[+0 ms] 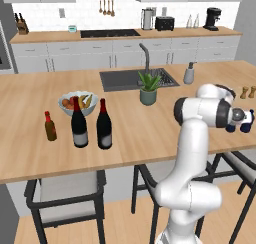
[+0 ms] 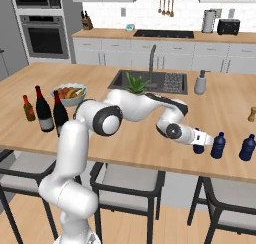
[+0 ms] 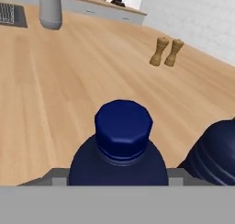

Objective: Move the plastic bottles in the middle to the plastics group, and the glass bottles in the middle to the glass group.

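Note:
A squat dark blue plastic bottle (image 3: 123,140) stands between my fingers at the right end of the island counter (image 1: 150,128). My gripper (image 3: 117,176) is shut on its body below the cap, and the same gripper (image 2: 200,138) reaches in from the left. Two more blue plastic bottles (image 2: 218,145) (image 2: 247,148) stand just to its right; one of them (image 3: 215,154) is close beside my hand. At the far left stands the glass group: a small brown bottle (image 1: 50,127), a wine bottle with a pale label (image 1: 79,125) and another wine bottle with a pale label (image 1: 104,125).
A fruit bowl (image 1: 77,103) sits behind the wine bottles. A potted plant (image 1: 148,88) and the sink (image 1: 120,80) lie mid-counter, and a grey soap dispenser (image 3: 50,9) beyond. Two wooden grinders (image 3: 166,52) stand far right. Stools (image 1: 65,193) line the near edge.

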